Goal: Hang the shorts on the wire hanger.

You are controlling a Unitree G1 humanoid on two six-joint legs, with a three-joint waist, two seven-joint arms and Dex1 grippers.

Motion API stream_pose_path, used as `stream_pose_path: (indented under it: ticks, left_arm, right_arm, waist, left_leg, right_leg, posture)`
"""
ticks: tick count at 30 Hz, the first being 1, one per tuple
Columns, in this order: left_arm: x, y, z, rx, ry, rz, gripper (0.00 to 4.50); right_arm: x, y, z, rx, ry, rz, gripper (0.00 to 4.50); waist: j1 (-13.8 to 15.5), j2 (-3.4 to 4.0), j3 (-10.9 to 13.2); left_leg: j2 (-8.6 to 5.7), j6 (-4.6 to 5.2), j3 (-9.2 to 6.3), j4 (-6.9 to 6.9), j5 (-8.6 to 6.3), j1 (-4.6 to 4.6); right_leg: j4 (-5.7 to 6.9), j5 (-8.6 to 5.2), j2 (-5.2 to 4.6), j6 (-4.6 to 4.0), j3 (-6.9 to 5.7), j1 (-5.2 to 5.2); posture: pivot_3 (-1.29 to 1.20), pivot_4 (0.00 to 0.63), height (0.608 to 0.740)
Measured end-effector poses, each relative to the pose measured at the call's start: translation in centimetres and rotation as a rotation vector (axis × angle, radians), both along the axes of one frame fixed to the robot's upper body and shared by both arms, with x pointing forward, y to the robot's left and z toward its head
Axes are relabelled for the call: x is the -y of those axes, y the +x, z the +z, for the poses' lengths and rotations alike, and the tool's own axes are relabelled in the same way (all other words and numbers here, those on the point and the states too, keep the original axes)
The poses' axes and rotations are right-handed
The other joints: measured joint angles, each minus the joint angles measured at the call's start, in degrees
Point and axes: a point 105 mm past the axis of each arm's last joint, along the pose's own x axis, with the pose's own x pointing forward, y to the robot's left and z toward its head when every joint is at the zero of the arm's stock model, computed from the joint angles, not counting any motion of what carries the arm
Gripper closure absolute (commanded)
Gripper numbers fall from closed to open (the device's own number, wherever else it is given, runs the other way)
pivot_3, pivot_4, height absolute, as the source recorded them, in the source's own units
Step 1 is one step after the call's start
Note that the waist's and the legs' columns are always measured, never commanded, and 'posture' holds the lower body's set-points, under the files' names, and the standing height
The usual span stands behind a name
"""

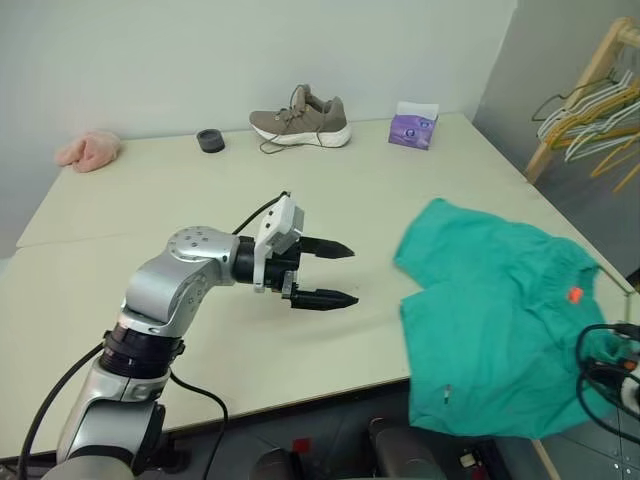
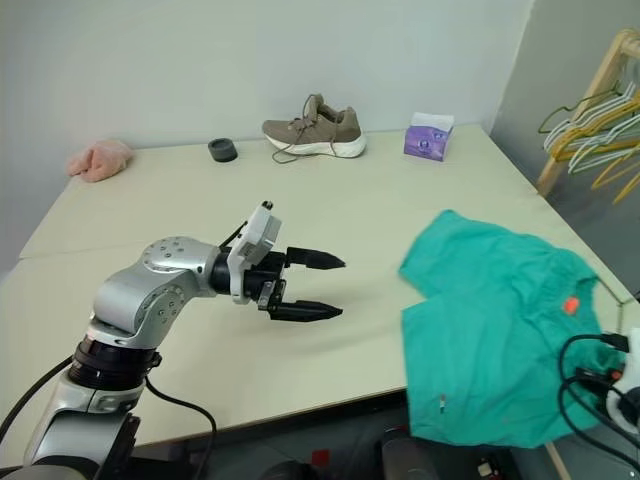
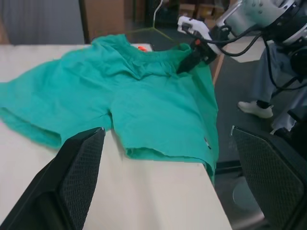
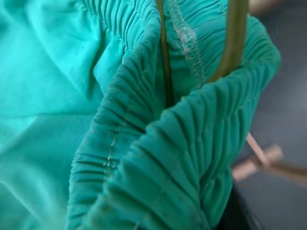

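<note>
The left gripper, two black fingers spread wide apart, hovers over the pale beige table and points toward the teal-green fabric shorts, holding nothing. The shorts lie spread at the table's right edge, partly hanging over the near edge, orange tag upward. At their waistband end the right gripper is pressed together on the gathered elastic waistband, which bunches around a thin dark olive-green wire hanger threaded through the fabric. Farther back on the table sit a brown sneaker, a purple tissue box, a small dark ring and a fluffy pink cloth. Yellow and pale hangers hang on a wooden rack at the right.
</note>
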Motion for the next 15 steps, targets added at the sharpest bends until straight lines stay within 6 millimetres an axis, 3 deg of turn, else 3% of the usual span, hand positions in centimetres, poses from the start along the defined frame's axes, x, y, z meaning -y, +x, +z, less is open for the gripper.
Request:
stream_pose_path:
  ticks: [4, 7, 15]
  left_arm:
    - [2.1, 0.3, 0.7, 0.037, -0.025, -0.027, 0.03]
    - [3.1, 0.3, 0.8, 0.066, -0.024, -0.041, 0.03]
    - [4.2, 1.0, 0.2, 0.112, -0.024, -0.028, 0.03]
  right_arm:
    - [4.5, -0.4, 2.3, 0.042, -0.082, -0.202, 4.5]
    - [7.7, 0.0, 5.4, 0.106, -0.202, -0.303, 4.5]
    - [12.0, 1.6, 12.0, 0.27, -0.398, -0.403, 4.5]
  waist:
    - [-1.61, 0.35, 0.3]
    - [-2.99, 0.6, 0.45]
    - [-6.28, 0.61, 0.46]
  left_leg:
    - [-0.34, 0.01, -0.05, -0.08, 0.0, 0.01]
    - [-0.57, 0.02, -0.05, -0.2, -0.01, 0.07]
    - [-0.6, 0.01, 0.02, -0.82, 0.01, 0.21]
  right_leg:
    - [-0.02, -0.08, 0.01, 0.08, 0.05, 0.0]
    - [-0.03, -0.14, -0.03, 0.16, 0.17, 0.01]
    - [-0.2, -0.22, -0.03, 0.27, 0.25, 0.07]
  posture:
    - [-0.41, 0.152, 0.74]
    - [-0.42, 0.149, 0.74]
    - [-0.43, 0.131, 0.74]
